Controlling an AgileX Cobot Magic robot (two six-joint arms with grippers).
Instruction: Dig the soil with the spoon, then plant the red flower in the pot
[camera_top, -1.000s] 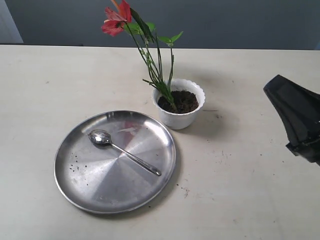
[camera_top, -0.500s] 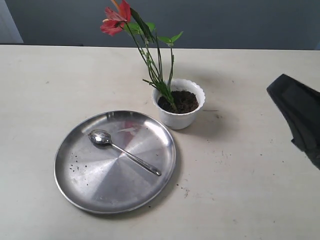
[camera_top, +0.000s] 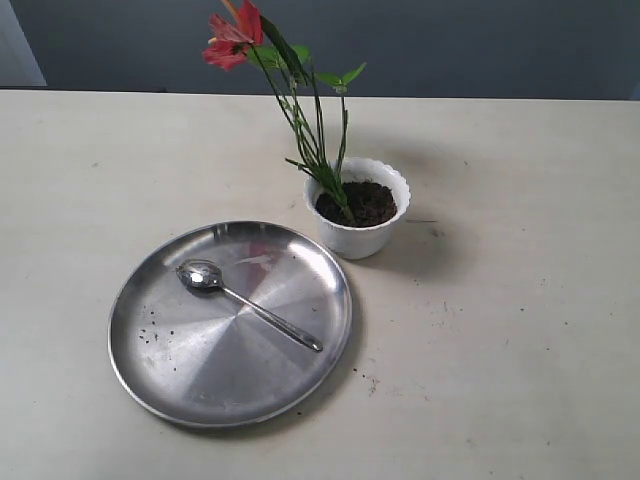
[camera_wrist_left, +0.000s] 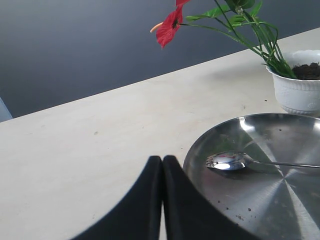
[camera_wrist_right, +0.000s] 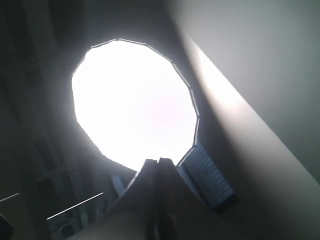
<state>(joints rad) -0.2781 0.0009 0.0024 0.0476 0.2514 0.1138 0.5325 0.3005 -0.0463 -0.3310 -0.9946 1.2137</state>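
The white scalloped pot (camera_top: 357, 212) stands behind the steel plate, filled with dark soil (camera_top: 360, 203). The red flower (camera_top: 232, 42) rises from the soil, its green stems leaning left; its bloom (camera_wrist_left: 169, 26) and the pot (camera_wrist_left: 299, 88) also show in the left wrist view. The spoon (camera_top: 245, 301) lies on the plate, bowl to the left, seen too as a shiny spoon (camera_wrist_left: 235, 161). My left gripper (camera_wrist_left: 162, 161) is shut and empty, held well above the table. My right gripper (camera_wrist_right: 158, 162) is shut, pointing up at a bright ceiling light. Neither gripper shows in the exterior view.
A large round steel plate (camera_top: 180, 370) with a few soil crumbs lies at front left. Soil specks dot the pale table (camera_top: 480, 330) to the right of the plate. A dark wall runs behind the table.
My right arm, seen at the right edge of the exterior view earlier, has withdrawn out of that view. Pot, flower, spoon and plate have not moved.
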